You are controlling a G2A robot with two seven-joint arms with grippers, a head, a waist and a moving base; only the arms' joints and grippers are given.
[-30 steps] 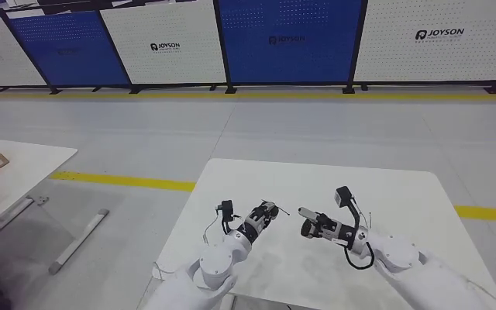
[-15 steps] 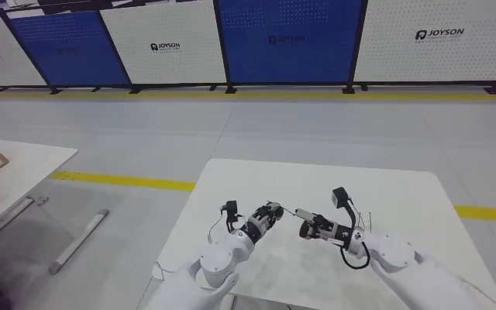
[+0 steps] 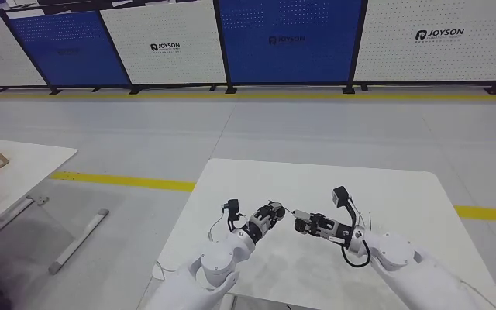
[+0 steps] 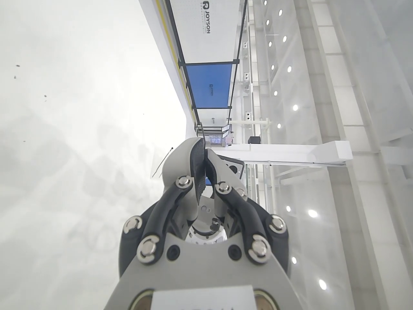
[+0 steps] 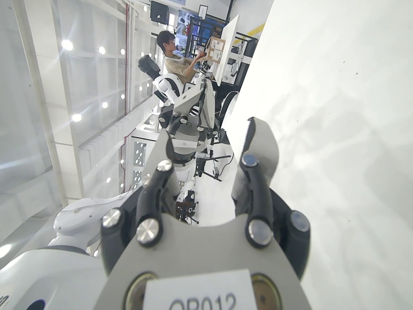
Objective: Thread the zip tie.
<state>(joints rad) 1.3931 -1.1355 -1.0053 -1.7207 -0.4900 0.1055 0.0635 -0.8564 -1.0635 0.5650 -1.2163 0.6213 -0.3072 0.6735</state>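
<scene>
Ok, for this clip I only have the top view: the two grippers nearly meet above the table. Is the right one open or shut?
Observer: Open. In the right wrist view the right gripper has its fingers spread wide, with nothing between them.
Operator: And the left one?
Observer: Shut. The left wrist view shows the left gripper with its dark pads pressed together, which is what pins the zip tie you see sticking out toward the right gripper.
</scene>
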